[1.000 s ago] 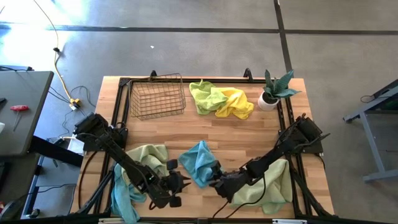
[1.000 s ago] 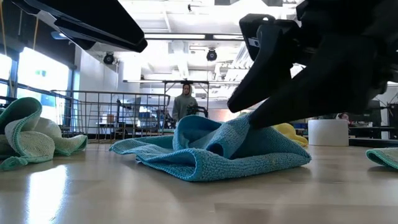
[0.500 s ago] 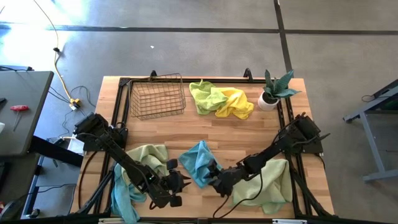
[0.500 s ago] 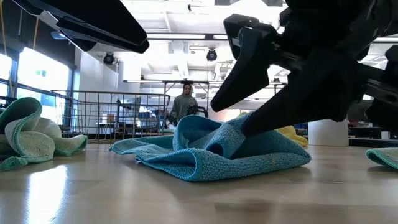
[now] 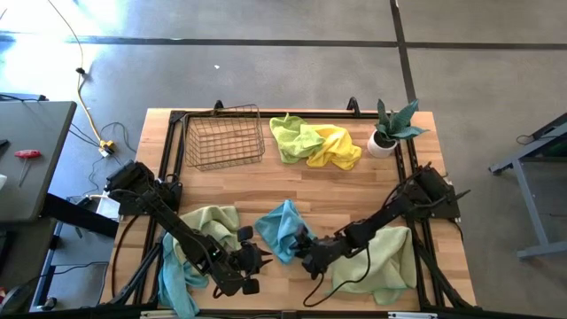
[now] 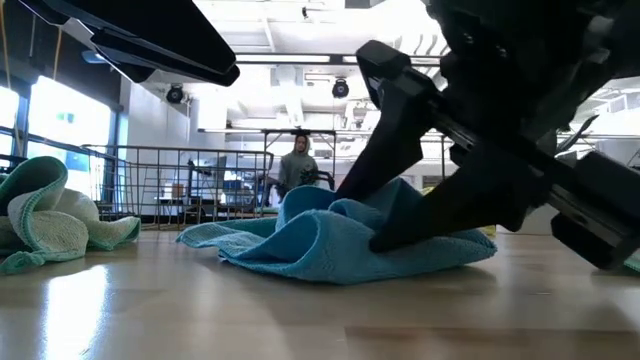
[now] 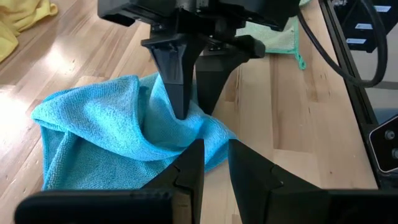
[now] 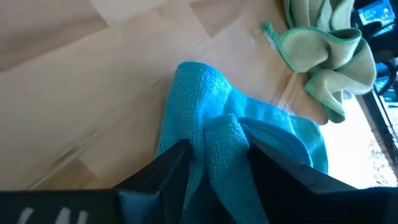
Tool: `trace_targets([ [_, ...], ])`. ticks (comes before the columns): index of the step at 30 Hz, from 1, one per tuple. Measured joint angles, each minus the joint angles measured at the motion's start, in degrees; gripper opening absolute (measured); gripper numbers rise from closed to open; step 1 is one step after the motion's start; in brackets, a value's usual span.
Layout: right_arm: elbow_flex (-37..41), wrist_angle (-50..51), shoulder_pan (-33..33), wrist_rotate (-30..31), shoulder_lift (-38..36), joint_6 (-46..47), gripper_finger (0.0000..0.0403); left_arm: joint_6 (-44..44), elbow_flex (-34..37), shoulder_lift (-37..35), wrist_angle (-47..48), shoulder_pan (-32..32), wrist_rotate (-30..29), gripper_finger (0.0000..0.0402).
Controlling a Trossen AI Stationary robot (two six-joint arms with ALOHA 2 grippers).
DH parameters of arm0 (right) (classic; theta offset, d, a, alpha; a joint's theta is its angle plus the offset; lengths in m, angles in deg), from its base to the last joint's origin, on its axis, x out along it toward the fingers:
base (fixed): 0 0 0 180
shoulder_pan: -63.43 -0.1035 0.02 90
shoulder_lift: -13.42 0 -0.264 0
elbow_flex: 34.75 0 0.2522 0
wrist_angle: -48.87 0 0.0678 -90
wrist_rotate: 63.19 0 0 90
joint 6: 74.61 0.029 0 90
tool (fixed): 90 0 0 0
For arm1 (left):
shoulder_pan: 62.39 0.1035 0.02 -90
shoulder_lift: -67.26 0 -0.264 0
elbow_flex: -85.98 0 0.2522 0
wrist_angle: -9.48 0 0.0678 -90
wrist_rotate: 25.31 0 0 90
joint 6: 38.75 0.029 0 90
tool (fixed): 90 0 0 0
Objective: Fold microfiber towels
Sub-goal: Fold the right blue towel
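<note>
A light blue towel (image 5: 282, 229) lies bunched on the table near its front edge, also seen in the low view (image 6: 310, 245). My right gripper (image 5: 304, 251) is part open around a raised fold of it. My left gripper (image 5: 260, 260) hovers just left of the towel with a narrow gap between its fingers (image 7: 216, 152), and it holds nothing. A sage green towel (image 5: 208, 226) lies crumpled at the front left. Another sage green towel (image 5: 381, 261) lies under my right arm. A lime green towel (image 5: 292, 137) and a yellow towel (image 5: 337, 146) lie at the far side. My right gripper has a raised fold (image 8: 217, 134) of the blue towel between its two fingers (image 7: 177, 87), on the towel's right side. The fingers slant down from the table's right. Several layers are gathered between them. The rest of the towel lies slack on the table.
A wire basket (image 5: 224, 137) stands at the far left. A potted plant (image 5: 390, 128) stands at the far right corner. A teal cloth (image 5: 173, 279) hangs over the front left edge. A black frame (image 5: 168, 159) runs round the table. Bare wood shows in the middle (image 5: 292, 186).
My right gripper has shifted only slightly, still part open around the blue towel's fold. The towel's right part is still bunched much as before, and its left edge has stayed on the table.
</note>
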Motion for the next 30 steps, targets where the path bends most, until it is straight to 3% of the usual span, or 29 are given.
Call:
trace_targets([
  [5,0.0,0.1,0.0,0.0,-0.1,0.4,0.0161,0.0,0.0,0.0,0.1,0.0,0.0,0.0062],
  [9,-1.7,1.8,-1.5,0.1,-0.1,6.9,0.0161,0.0,0.0,0.0,0.1,0.0,0.0,0.0062],
  [15,-7.8,12.9,-2.2,-0.1,-0.2,13.8,0.0161,0.8,0.0,0.0,0.3,0.3,0.0,0.0062],
  [30,-8.2,13.1,1.0,0.6,3.7,13.6,0.0149,0.8,0.0,0.0,0.3,0.3,0.0,0.0062],
])
